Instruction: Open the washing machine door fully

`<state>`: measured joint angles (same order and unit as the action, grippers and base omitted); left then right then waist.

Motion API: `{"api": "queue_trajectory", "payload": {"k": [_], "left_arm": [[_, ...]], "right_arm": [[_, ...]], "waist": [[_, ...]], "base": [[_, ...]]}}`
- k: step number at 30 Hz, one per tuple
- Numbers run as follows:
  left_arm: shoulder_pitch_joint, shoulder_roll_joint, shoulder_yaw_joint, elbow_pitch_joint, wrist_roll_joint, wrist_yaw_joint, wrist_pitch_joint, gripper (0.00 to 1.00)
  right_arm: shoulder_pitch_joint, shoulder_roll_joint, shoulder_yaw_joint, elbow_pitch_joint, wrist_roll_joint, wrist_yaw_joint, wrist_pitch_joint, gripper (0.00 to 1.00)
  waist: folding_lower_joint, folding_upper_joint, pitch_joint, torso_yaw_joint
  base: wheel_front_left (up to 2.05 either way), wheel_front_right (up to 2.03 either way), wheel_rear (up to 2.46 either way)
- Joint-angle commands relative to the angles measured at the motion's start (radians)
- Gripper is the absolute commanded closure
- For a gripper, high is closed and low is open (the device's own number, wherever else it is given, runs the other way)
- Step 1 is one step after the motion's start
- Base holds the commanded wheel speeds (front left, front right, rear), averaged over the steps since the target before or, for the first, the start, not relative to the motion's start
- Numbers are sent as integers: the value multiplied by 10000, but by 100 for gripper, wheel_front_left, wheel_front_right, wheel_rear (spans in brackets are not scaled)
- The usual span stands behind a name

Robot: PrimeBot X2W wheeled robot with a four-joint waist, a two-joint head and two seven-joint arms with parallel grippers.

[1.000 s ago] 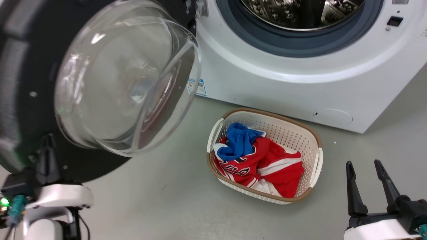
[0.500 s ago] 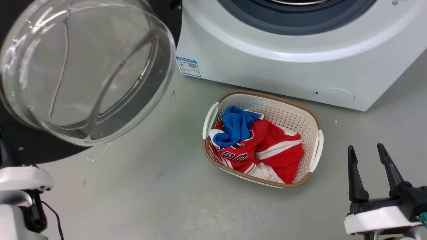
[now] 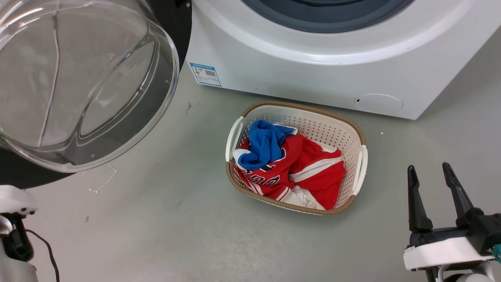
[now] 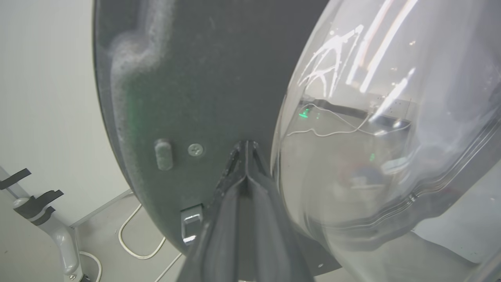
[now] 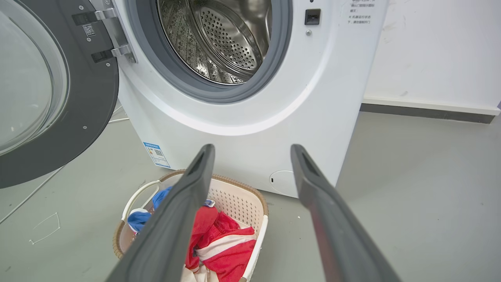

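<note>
door (image 5: 92, 105) stands swung wide on its hinge, left of the washer (image 5: 242, 129). left gripper (image 4: 246, 147) fingers together, tips at the door's inner face. right gripper (image 3: 428, 167) fingers apart, out in front of the washer.

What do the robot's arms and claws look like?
The right claw has two long, pointed black fingers on a white-and-black wrist with a teal plug. The left claw has dark tapered fingers too, and a thin black cable runs by its white wrist.
</note>
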<state>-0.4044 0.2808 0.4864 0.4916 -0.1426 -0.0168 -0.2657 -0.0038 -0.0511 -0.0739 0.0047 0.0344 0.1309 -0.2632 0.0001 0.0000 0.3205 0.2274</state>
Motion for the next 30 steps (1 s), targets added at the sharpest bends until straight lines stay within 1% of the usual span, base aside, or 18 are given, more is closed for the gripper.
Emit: {"api": "queue_trajectory", "payload": {"k": [1, 5, 9, 18, 24, 30], "left_arm": [[-139, 16, 54, -48, 95, -7, 22, 100], [182, -192, 127, -239, 297, 4, 22, 100], [550, -254, 119, -547, 553, -162, 22, 100], [1937, -800, -183, -1930, 1136, -296, 22, 100], [2776, -1031, -760, -3029, 1542, -439, 22, 100], [3469, -1497, -1633, -4069, 1743, -622, 22, 100]], "right_arm": [[-45, 19, -7, 28, 71, -2, -21, 0], [91, 19, -16, 97, 173, -2, -21, 0], [207, 19, 8, 99, 308, -2, -21, 0], [786, 19, 25, 23, 598, -2, -21, 0], [1166, 19, -29, -203, 646, -2, -19, 0], [1440, 19, -14, -427, 653, -2, -19, 0]], "waist": [[-1, 0, -63, -24], [-1, 0, -336, -66], [-1, 0, -806, -156], [-1, 0, -2176, -451], [-1, 0, -2842, -725], [-1, 0, -3203, -1015]], "base": [[0, 0, 0], [0, 0, 0], [0, 0, 0], [0, 0, 0], [0, 0, 0], [0, 0, 0]]}}
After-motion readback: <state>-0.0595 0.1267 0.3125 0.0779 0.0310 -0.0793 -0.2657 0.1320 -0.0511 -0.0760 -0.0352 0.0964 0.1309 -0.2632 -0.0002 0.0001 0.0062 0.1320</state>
